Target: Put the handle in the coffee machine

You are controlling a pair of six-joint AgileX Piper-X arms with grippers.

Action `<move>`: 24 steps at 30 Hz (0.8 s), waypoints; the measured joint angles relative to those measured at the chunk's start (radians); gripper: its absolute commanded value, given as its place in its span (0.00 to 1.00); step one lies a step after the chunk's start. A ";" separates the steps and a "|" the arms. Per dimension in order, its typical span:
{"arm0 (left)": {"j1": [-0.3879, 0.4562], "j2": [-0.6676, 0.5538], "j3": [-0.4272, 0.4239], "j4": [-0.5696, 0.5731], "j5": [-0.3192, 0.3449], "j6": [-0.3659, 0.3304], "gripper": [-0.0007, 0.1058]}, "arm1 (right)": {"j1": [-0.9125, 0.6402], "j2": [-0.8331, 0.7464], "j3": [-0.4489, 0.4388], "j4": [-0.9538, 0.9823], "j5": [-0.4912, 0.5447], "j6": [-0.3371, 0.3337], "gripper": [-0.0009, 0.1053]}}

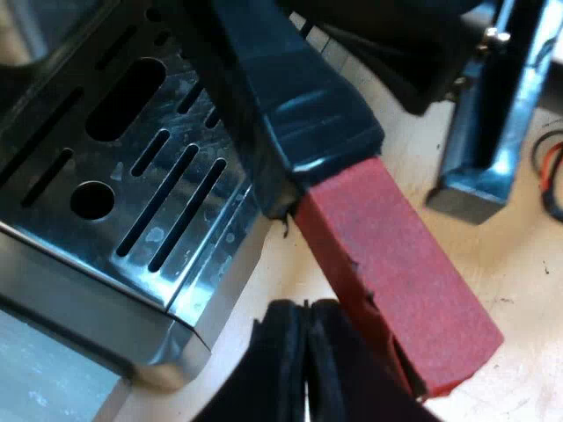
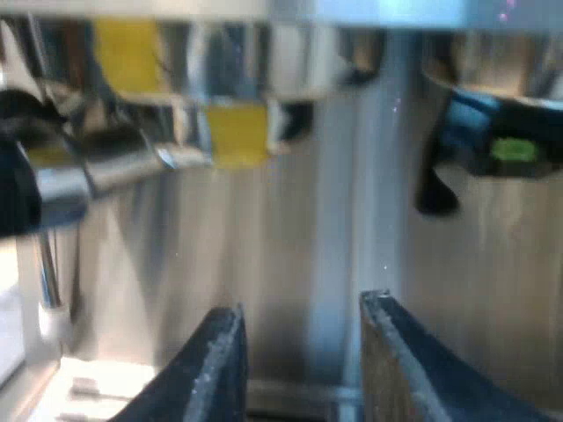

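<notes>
Left claw point(image 1: 308, 318) sits closed beside the handle point(image 1: 352, 198).

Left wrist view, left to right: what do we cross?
Machine's slotted drip tray → holder's dark handle → its red end → black upright part. Left pincer left out: it overlaps the red end.

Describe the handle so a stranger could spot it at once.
Start at the machine's slotted metal drip tray. Past its corner, over the pale table, runs a thick dark handle. Its blocky red end sets it apart from the black and silver parts around it.
</notes>
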 measured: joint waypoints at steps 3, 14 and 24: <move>0.000 0.000 0.000 0.002 0.001 0.000 0.01 | 0.005 -0.051 0.055 0.039 -0.035 0.021 0.34; -0.007 -0.047 0.000 -0.002 0.001 -0.121 0.01 | 0.132 -0.268 0.241 0.050 -0.092 0.029 0.34; -0.157 -0.051 0.000 -0.062 -0.152 -0.273 0.01 | 0.274 -0.588 0.294 0.276 -0.124 0.127 0.34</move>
